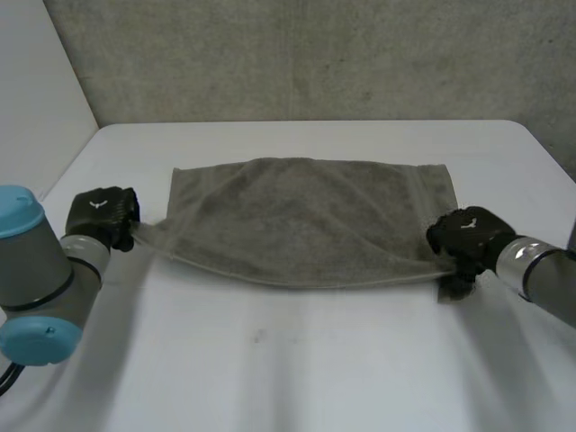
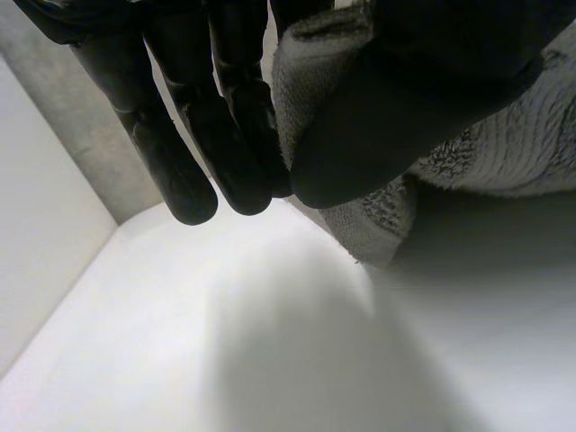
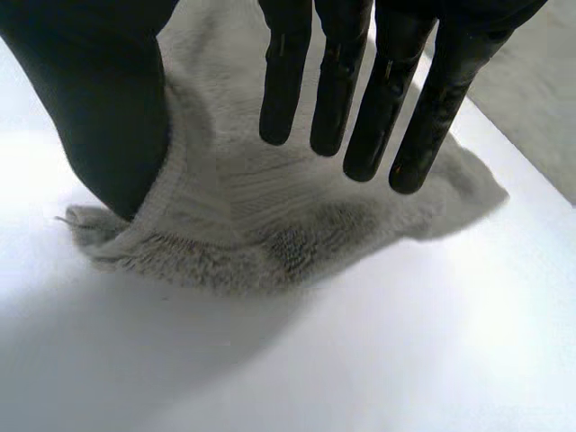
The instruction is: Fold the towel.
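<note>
Soft, diffuse light falls from above onto the white bench (image 1: 297, 360), which reads pale grey in the head view, with brighter streaks in front of the towel (image 1: 306, 216) and no hard glare. The towel throws a faint, soft-edged shadow along its near edge. The black left hand (image 1: 103, 216) and right hand (image 1: 468, 236) show as dark shapes with little surface detail. In the left wrist view the towel's underside sits in deep shade. In the right wrist view the bench glows almost white beside the cloth.
</note>
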